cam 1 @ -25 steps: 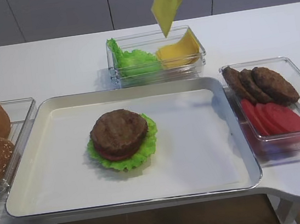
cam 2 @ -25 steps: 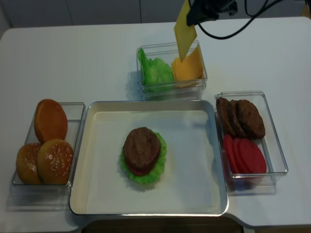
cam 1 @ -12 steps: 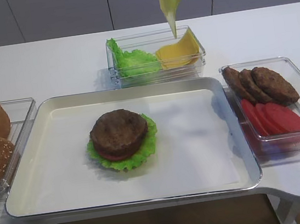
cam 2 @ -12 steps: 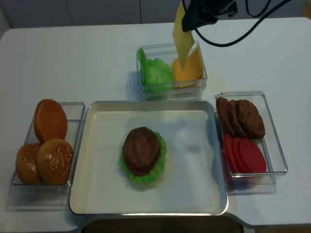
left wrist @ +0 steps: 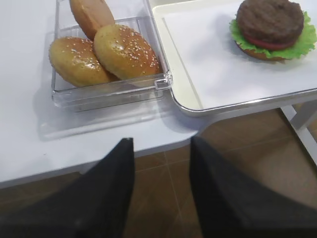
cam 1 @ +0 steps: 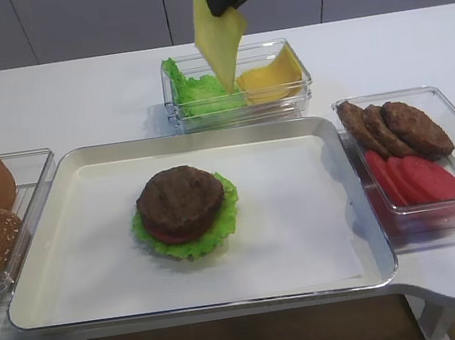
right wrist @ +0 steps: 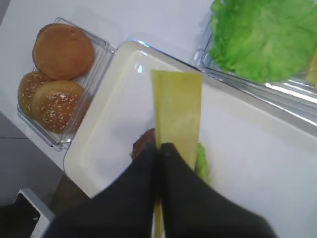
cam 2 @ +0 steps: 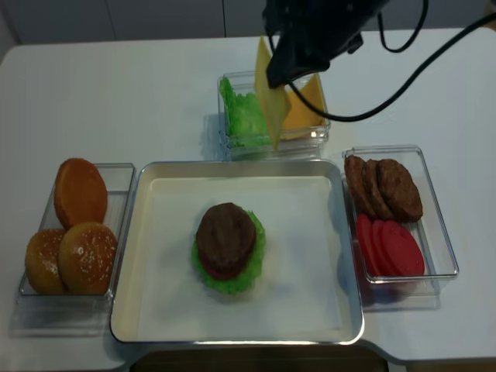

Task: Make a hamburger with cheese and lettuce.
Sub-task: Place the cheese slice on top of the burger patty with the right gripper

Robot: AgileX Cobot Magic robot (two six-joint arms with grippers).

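Your right tool is pinching the cheese by its top edge, jaws pressed tight on it, so the slice hangs limp in the air over the clear bin that keeps the spare lettuce and more cheese. The hamburger sits well apart from it, left of centre on the paper-lined tray: bottom bun under a frilly green leaf, a red tomato slice showing at the rim, a rough brown patty on top.

To do this step well, you should carry the slice high until it hangs over the patty, then lower so the dangling corner touches first and drape the rest across (a thin, floppy square like this will likely fold on itself if dropped from a height). Aim to centre it, since it looks about as wide as the patty.

Your left tool waits off the surface's near edge by the glossy sesame buns, its fingers spread and holding nothing.
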